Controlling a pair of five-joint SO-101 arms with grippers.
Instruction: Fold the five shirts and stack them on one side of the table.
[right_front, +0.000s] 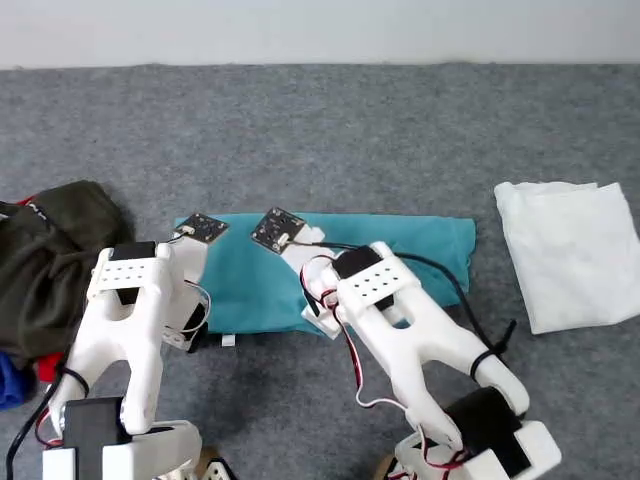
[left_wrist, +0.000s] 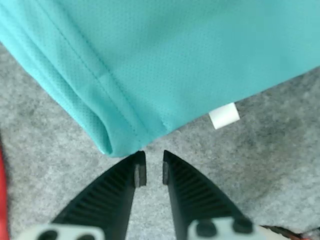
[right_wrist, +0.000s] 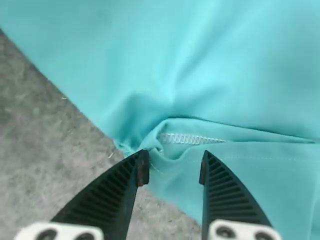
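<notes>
Grey, carpet-like material covers the surface, and a pale wall is seen behind it. Well to the left of the left claw, a heap of dark shirts is piled at the edge of the surface, with bits of red and blue cloth showing under it.

The left claw is held over bare surface, just short of the near left corner of the teal shirt. It is almost clenched, with only a thin slit left between the tips, and nothing is gripped. The folded hem of the teal shirt is seen directly ahead of the tips, and a small white label sticks out from the hem a little to one side.

The teal shirt is spread as a long band across the middle of the surface, under both arms. The right claw is set at its near edge, partly released, and a puckered fold with a stitched seam is bunched between the tips. It cannot be told whether the cloth is pinched.

Well to the right of the right claw, apart from the teal shirt, a white shirt is laid folded.
</notes>
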